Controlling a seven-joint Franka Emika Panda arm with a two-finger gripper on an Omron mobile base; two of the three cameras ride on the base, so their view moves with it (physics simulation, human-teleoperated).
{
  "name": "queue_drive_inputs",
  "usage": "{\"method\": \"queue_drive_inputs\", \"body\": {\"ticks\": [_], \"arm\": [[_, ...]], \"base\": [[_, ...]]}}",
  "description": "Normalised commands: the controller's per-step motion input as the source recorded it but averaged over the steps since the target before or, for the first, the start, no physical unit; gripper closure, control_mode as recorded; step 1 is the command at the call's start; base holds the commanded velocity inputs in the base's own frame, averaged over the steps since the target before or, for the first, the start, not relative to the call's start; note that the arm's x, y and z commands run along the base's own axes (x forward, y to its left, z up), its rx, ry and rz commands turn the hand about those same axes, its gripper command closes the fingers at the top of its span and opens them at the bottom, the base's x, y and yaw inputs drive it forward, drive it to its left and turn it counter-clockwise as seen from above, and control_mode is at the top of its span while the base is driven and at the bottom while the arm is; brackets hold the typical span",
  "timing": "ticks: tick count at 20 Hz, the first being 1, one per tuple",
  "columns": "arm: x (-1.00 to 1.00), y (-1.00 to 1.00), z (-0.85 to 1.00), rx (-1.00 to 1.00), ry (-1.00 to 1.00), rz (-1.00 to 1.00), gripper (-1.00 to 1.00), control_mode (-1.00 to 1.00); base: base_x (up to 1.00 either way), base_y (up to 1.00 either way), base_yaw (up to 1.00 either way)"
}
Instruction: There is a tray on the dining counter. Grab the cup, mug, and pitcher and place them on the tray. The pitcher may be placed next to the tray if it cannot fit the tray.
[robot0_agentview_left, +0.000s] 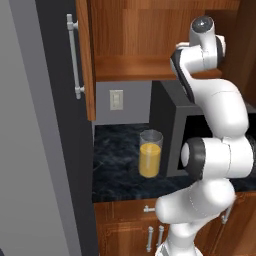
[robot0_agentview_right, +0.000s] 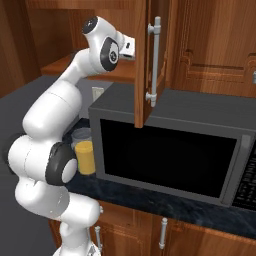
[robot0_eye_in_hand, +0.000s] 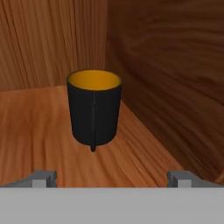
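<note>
A squat black mug (robot0_eye_in_hand: 94, 109) with an orange-yellow inside stands upright on a wooden cabinet shelf (robot0_eye_in_hand: 39, 131), close to the cabinet's right wall, its thin handle facing me. My gripper (robot0_eye_in_hand: 112, 178) is open, its two fingertips spread wide just short of the mug, with nothing between them. The pitcher (robot0_agentview_left: 150, 154) (robot0_agentview_right: 85, 152), a clear glass cylinder with orange liquid, stands on the black wall counter (robot0_agentview_left: 117, 165) left of the microwave. My arm reaches up into the upper cabinet. The tray, the dining counter and the cup are out of view.
A black microwave (robot0_agentview_right: 170, 145) sits on the counter under the cabinet. The cabinet door (robot0_agentview_right: 150, 60) hangs open beside my wrist. A tall grey fridge side (robot0_agentview_left: 35, 150) stands at the left. Wooden cabinet walls (robot0_eye_in_hand: 175, 78) close in around the mug.
</note>
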Motion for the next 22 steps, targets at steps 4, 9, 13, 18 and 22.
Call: {"method": "queue_drive_inputs", "body": {"ticks": [4,9,13,18,22], "arm": [[0.21,-0.1,0.0,0.0,0.0,0.0,-1.0,-1.0],[0.18,-0.08,0.0,0.0,0.0,0.0,-1.0,-1.0],[0.24,-0.07,0.0,0.0,0.01,0.0,-1.0,-1.0],[0.26,-0.06,0.0,0.0,0.03,0.0,-1.0,-1.0],[0.16,-0.04,-0.01,0.0,0.04,0.0,-1.0,-1.0]], "base": [[0.0,0.0,0.0],[0.0,0.0,0.0],[0.0,0.0,0.0],[0.0,0.0,0.0],[0.0,0.0,0.0]]}}
